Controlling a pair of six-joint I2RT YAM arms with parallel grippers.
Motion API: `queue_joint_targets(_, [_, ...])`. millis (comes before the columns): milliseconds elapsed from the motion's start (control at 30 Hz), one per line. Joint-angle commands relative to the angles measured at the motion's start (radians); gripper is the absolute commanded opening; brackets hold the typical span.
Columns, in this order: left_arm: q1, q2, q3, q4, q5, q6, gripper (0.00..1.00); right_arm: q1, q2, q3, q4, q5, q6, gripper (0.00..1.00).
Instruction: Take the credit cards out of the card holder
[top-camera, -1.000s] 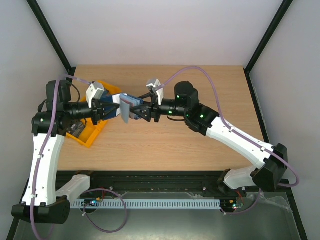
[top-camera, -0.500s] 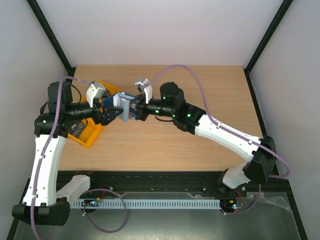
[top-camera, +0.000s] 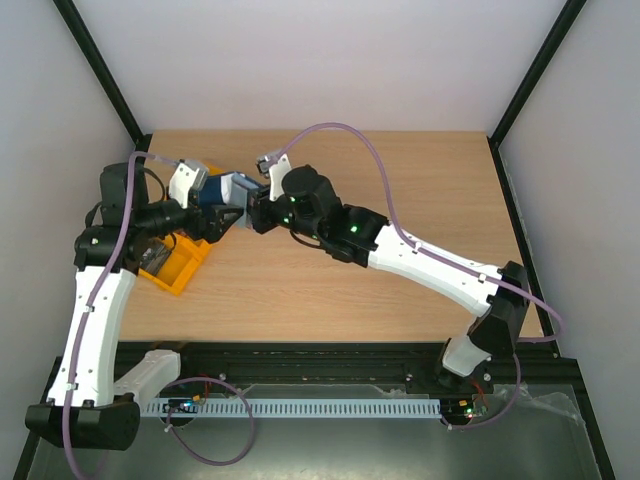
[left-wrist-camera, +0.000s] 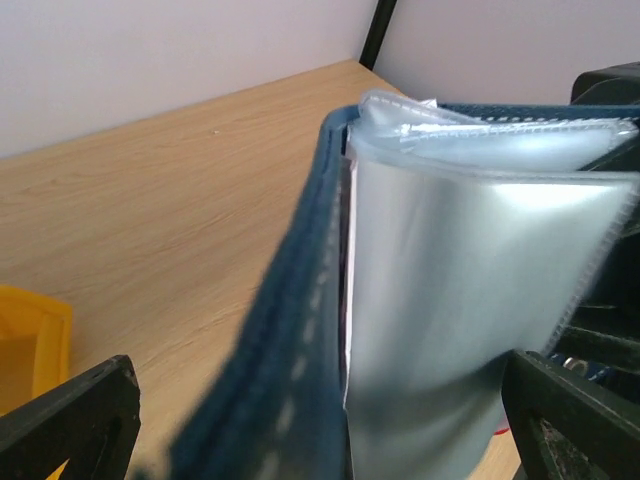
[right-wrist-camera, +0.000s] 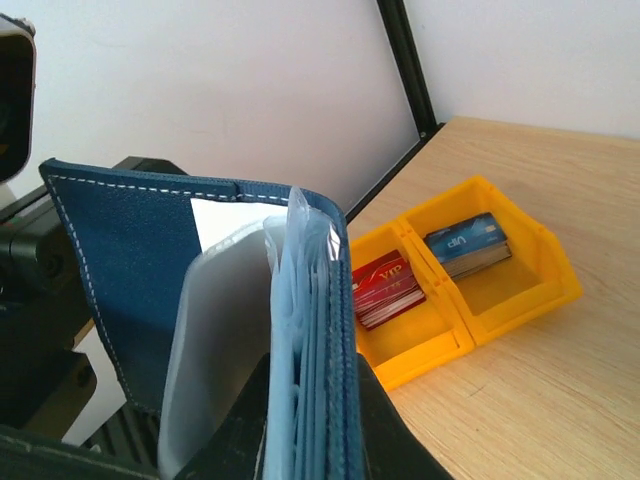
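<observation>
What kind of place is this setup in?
Probably a robotics lab test cell: two robot arms mounted on a black frame beside a wooden table, enclosed by plain white panels and black frame posts.

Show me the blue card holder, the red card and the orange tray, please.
card holder (right-wrist-camera: 125, 270): right wrist view, on its blue leather cover.
red card (right-wrist-camera: 388, 287): right wrist view, on its printed face.
orange tray (right-wrist-camera: 425, 360): right wrist view, on its front wall.

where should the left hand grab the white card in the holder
Pinch the white card's exposed strip at the card holder's free end, opposite the right hand. It sits flat between its cover and clear sleeves, so only that edge seems reachable.
</observation>
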Motion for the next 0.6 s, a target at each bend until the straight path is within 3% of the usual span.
queue_joint_targets(0, [-0.008,0.014,-0.002,0.033,-0.048,-0.031,0.99,0.008,0.035,0.104,-0.039,0.079,0.031,0.02])
queue_joint_targets(267, [-0.023,0.024,0.056,-0.004,-0.041,0.018,0.99,0.009,0.093,0.201,-0.077,0.083,0.019,0.02])
queue_joint_targets(433, [-0.027,0.022,0.054,0.001,-0.128,0.028,0.99,0.008,0.098,0.209,-0.081,0.049,0.010,0.02])
queue_joint_targets(567, [-0.027,0.017,0.058,-0.004,-0.281,0.049,0.86,0.002,0.082,0.207,-0.095,0.032,-0.018,0.02])
